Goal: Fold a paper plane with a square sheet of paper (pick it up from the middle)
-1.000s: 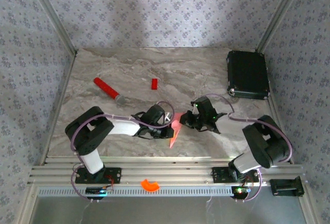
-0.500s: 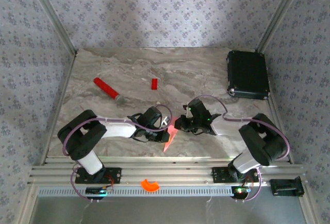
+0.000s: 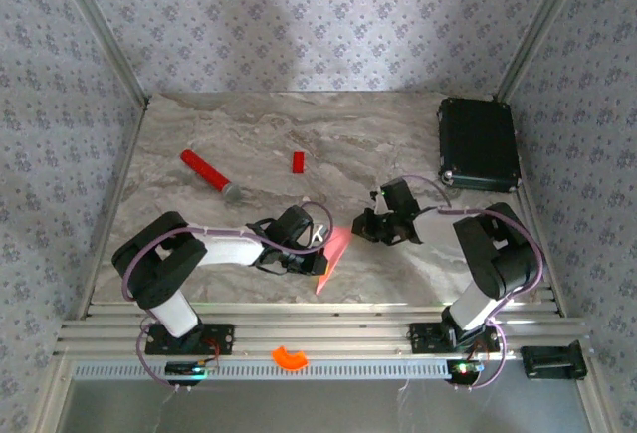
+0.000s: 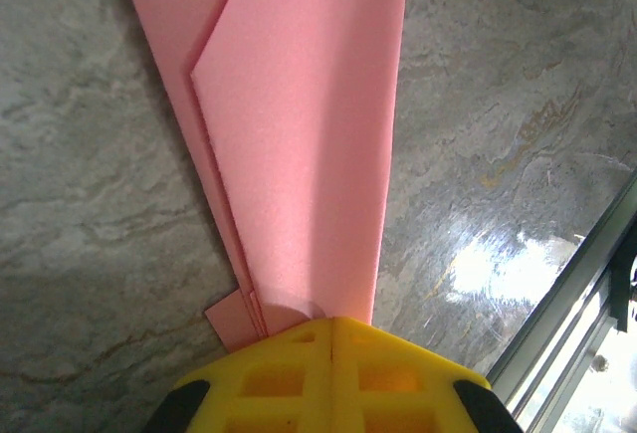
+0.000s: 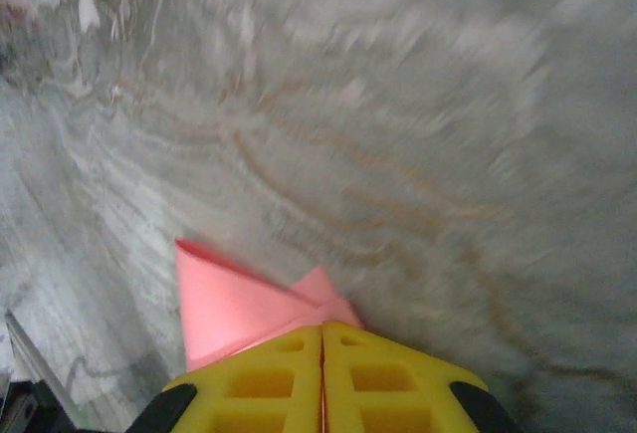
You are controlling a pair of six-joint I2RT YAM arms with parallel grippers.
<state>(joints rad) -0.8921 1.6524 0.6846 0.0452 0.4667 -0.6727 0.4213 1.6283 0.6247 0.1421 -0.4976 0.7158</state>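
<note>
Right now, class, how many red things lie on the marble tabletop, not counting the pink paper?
2. A red stick with a grey tip lies far left; a small red block lies to its right, mid-table. More could hide under the arms.

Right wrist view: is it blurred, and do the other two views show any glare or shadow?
Right wrist view: the grey marble table is smeared by motion blur, while the salmon-pink folded paper sheet is sharp. Left wrist view: sharp, with white glare on the table at lower right and a shadow on the paper's near end. Top external view: soft, even light.
</note>
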